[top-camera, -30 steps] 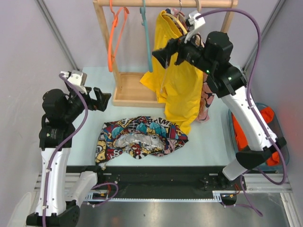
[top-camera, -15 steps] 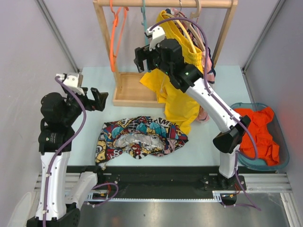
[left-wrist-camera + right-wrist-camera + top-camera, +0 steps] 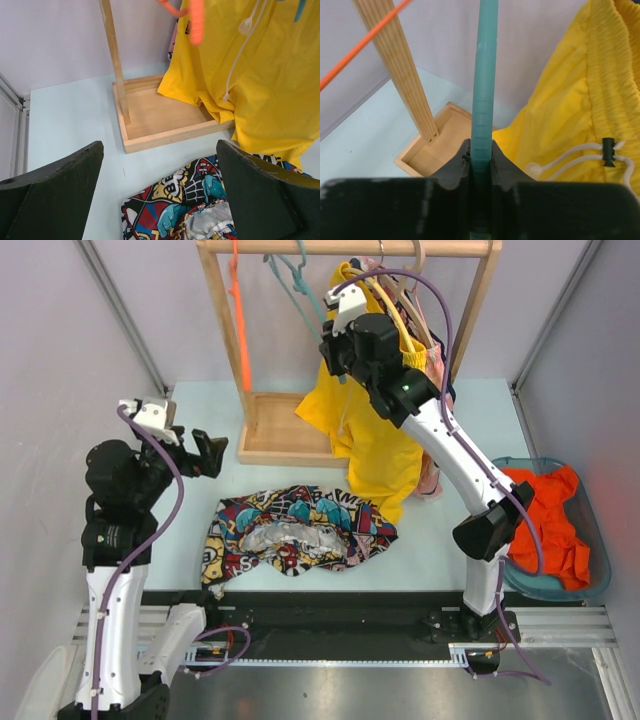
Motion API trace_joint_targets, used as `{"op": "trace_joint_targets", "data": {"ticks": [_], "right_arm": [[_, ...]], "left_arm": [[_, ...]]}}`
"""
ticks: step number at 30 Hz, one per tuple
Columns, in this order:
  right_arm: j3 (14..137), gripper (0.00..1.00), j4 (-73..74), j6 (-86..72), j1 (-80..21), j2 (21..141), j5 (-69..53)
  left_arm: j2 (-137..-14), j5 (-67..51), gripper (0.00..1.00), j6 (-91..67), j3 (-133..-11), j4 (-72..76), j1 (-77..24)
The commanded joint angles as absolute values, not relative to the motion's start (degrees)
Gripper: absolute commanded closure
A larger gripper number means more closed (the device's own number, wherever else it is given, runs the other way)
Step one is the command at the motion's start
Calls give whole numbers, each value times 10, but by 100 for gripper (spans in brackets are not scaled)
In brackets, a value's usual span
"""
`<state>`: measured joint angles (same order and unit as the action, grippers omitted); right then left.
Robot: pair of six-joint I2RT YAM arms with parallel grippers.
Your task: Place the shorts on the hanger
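1. Where the shorts (image 3: 300, 530) lie, on the pale table (image 3: 190, 530) near the base of the wooden rack (image 3: 222, 330), we see a crumpled heap of comic print in red, blue, yellow, white and black, with a grey-white lining turned up in the middle.
2. We see the hanger (image 3: 484, 100) as a thin teal bar, pinched between the closed fingers of the right gripper (image 3: 481, 155) up near the rack's rail, beside the hanging yellow shorts (image 3: 380, 430).
3. From above, we make out only slanted teal lines of the hanger; its lower end shows just below the right gripper's fingers.
4. We find the left gripper (image 3: 212, 452) with its jaws spread wide, apart from the shorts and left of the rack's base.
5. Through the left wrist camera, the bottom edge cuts the shorts off, and we cannot pick out their drawstring.
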<state>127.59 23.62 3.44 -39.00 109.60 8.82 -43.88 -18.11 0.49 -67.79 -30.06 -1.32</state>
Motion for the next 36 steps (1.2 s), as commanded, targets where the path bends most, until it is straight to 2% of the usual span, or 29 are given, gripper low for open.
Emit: {"op": "trace_joint_targets", "data": {"ticks": [1,10,17,21,27,29,36], "right_arm": [[1273,100,186,57,-388,1060,58],[1234,100,113,75,-388,1006,110],[1162,100,93,87,-390,932,106],[1130,100,150,85,-389,891,108],[988,100,223,88,-396,779,72],[948,100,252,84,-397,754,59],[837,100,410,113,-407,636,-86]], "left_arm": [[-439,-175,0,13,-675,-278,-12],[-442,-176,0,11,-669,-271,-12],[-454,-182,0,4,-667,-265,-12],[-462,-182,0,8,-671,-266,-12],[-472,-211,0,35,-664,-279,-12],[-483,-256,0,81,-670,-321,-12],[-445,-350,0,86,-602,-336,-12]]}}
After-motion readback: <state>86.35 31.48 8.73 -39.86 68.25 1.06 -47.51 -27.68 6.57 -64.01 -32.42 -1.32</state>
